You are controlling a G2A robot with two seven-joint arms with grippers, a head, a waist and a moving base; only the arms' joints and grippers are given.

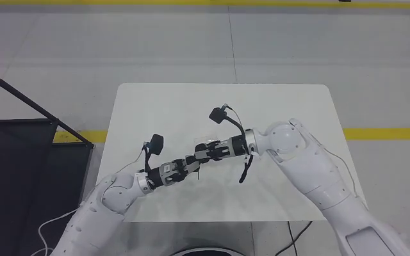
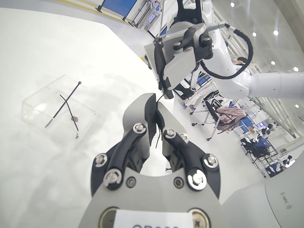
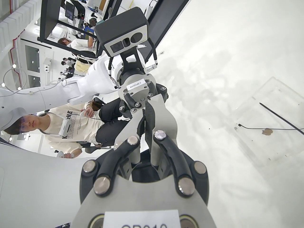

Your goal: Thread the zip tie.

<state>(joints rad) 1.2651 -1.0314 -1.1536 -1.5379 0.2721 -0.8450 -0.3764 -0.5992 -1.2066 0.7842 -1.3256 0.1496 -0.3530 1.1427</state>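
Observation:
Above the middle of the white table (image 1: 160,109) my two grippers meet tip to tip. My left gripper (image 2: 155,101) is shut on a thin black zip tie (image 2: 160,97), whose loose tail hangs back between the fingers. The tie's short free end curves across into the tips of my right gripper (image 2: 165,91), which is shut on it. In the top view the left gripper (image 1: 194,160) and right gripper (image 1: 204,155) touch. From the right wrist, my right gripper (image 3: 145,119) has its pads pressed together, facing the left gripper (image 3: 144,106); the tie is hidden there.
A clear plastic box (image 2: 33,100) lies on the table beside the grippers, with two spare black zip ties (image 2: 67,100) crossed inside. The same box (image 3: 273,86) and spare ties (image 3: 280,117) appear in the right wrist view. Bare tabletop lies around it.

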